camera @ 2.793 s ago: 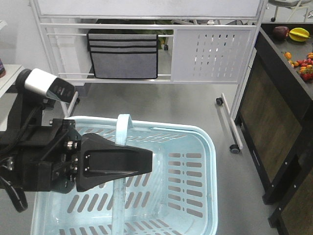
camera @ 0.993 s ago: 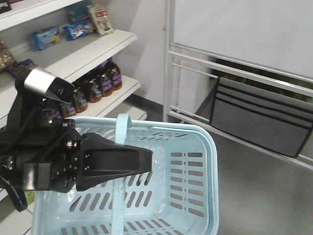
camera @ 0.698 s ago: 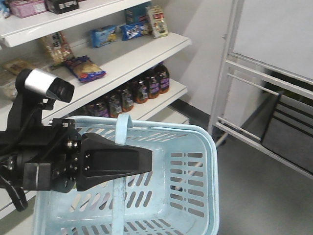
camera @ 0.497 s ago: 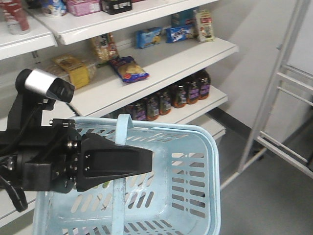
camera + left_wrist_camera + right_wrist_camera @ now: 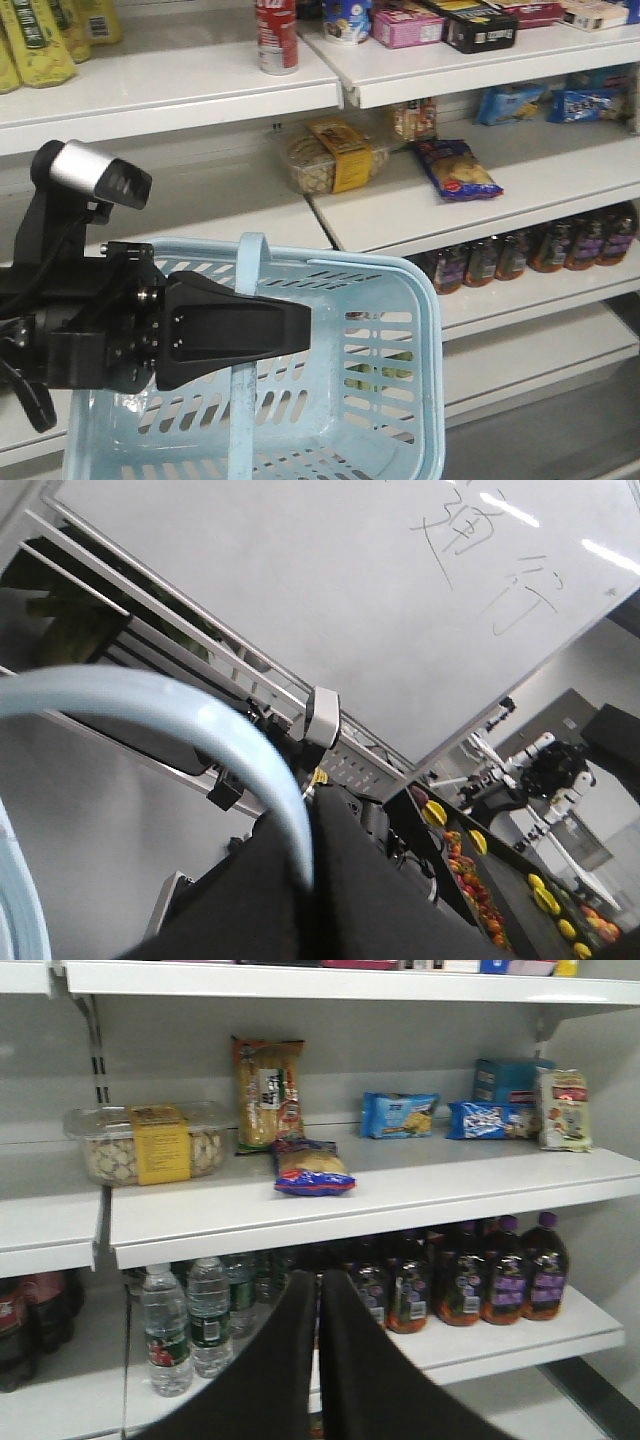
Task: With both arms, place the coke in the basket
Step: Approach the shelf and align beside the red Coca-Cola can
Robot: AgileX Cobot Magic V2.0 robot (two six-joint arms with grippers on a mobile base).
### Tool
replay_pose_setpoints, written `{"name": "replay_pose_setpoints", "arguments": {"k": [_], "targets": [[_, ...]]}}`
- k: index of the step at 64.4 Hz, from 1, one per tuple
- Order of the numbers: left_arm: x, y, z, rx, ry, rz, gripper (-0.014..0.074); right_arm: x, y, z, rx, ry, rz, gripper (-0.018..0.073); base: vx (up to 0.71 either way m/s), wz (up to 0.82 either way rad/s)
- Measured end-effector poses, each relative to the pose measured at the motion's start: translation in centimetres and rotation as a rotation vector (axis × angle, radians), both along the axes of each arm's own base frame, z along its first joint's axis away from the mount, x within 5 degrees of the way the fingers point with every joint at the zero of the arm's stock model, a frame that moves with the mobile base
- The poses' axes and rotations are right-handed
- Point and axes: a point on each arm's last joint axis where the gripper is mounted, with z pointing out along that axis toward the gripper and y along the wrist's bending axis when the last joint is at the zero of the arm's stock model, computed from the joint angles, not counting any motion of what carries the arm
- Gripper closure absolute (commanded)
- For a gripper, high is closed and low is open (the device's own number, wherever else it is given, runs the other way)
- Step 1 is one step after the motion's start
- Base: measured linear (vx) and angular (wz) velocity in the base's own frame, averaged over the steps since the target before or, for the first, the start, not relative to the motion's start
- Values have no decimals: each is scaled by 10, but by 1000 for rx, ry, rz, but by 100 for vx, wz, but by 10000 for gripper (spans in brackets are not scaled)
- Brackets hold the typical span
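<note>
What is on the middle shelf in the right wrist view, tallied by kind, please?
Tub: 1
Blue packets: 2
Teal box: 1
Other bags: 3
Total: 7

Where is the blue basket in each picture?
Front view: basket fills the bottom middle.
Left wrist view: only its curved handle, at left.
Right wrist view: not in it.
Shared landmark: the yellow-labelled snack tub, front and right wrist views.
</note>
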Motion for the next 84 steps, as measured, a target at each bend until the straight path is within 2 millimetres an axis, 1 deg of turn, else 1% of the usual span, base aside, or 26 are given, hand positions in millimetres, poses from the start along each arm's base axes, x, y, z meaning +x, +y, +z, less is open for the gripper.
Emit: {"name": "replay_pose_setpoints", "arguments": {"k": [40, 84], "targets": [[0, 0, 0, 0, 0, 0, 603, 0, 0, 0, 0, 0, 0, 564, 10, 38], [0, 0, 0, 0, 0, 0, 603, 0, 0, 0, 0, 0, 0, 564, 3, 7]]}}
